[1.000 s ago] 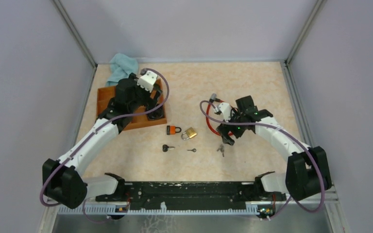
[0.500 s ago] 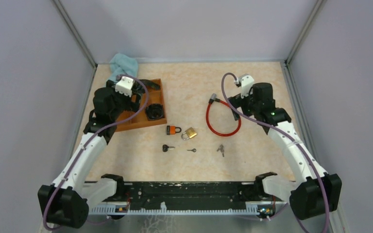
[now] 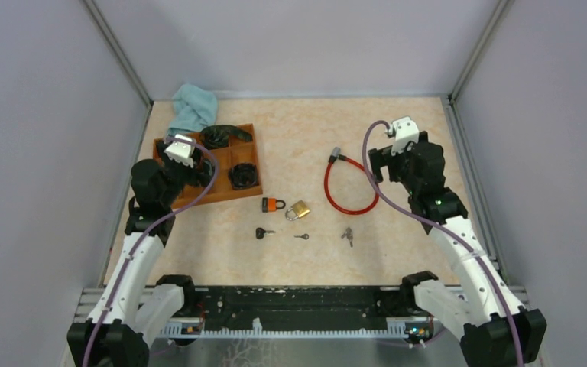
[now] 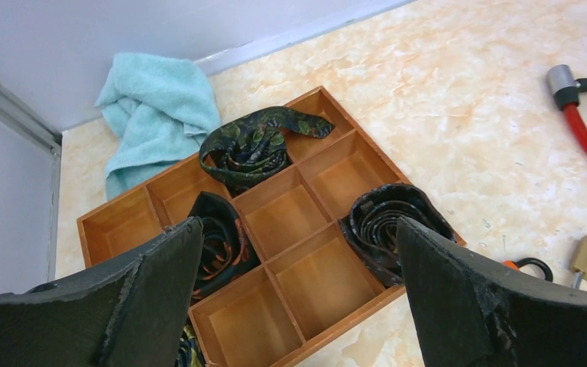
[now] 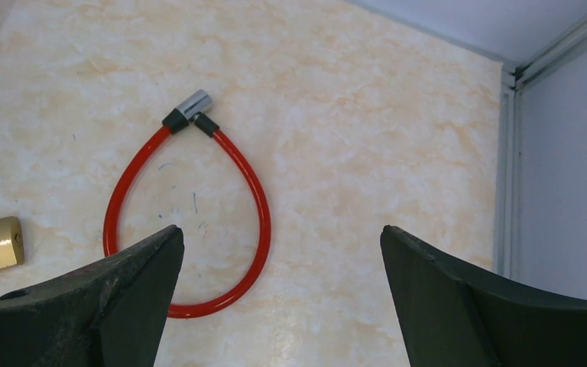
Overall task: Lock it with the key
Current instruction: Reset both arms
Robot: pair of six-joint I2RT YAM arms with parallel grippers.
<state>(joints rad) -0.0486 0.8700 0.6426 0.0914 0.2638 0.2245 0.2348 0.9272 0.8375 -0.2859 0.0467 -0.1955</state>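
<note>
An orange padlock and a brass padlock lie side by side mid-table. Near them lie a black-headed key, a small key and a key bunch. A red cable lock lies in a loop to their right. My left gripper hangs open and empty above the wooden tray; between its fingers tray compartments and rolled dark ties show. My right gripper is open and empty, raised just right of the cable lock, with part of the red loop showing between its fingertips.
The wooden tray holds rolled dark ties in some compartments. A teal cloth is bunched at the back left corner. Grey walls and metal rails close in the table on three sides.
The right arm has moved up. The right gripper left the spot by the key bunch, swung to the right of the cable lock and opened fully. The left gripper slid left over the tray.
</note>
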